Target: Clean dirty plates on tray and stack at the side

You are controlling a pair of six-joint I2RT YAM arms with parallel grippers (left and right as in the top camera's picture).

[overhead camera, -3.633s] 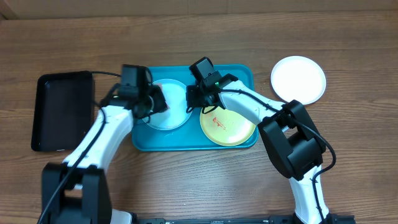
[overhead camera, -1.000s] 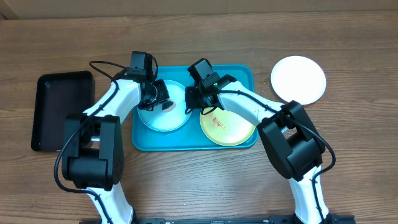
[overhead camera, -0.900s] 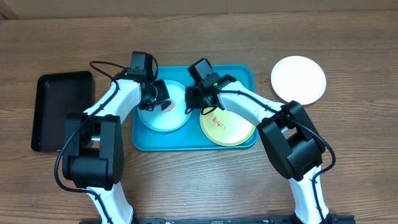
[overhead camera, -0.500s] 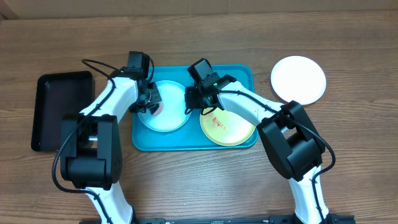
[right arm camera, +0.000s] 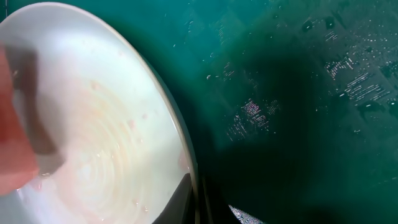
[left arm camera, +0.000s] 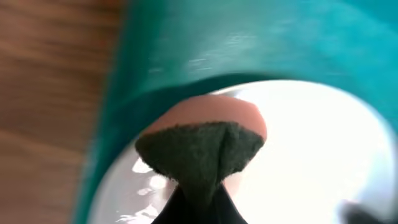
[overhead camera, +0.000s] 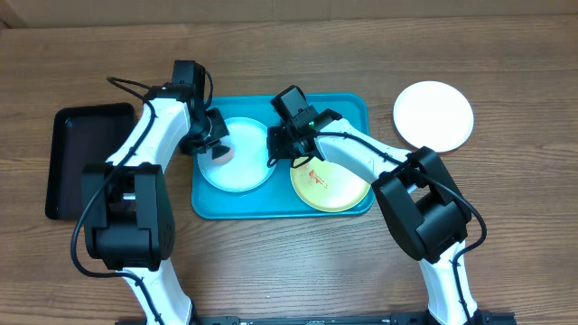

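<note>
A light blue plate [overhead camera: 242, 162] lies in the left half of the turquoise tray [overhead camera: 348, 106]. My left gripper [overhead camera: 213, 143] is shut on a pink sponge with a dark green scrub face [left arm camera: 199, 146], pressed on the plate's left rim [left arm camera: 311, 155]. My right gripper [overhead camera: 276, 149] is shut on the plate's right rim [right arm camera: 189, 155]. A yellow-green plate [overhead camera: 332, 185] with red smears lies in the tray's right half. A white plate [overhead camera: 433, 116] sits on the table to the right of the tray.
A smaller black tray [overhead camera: 88, 162] sits on the wooden table left of the turquoise tray. Both arms reach in over the tray from the near side. Wet tray floor [right arm camera: 298, 93] shows beside the pinched plate rim.
My left gripper has slid the sponge from the middle of the light blue plate leftward to its left rim. My right gripper has stayed still on the plate's right rim.
</note>
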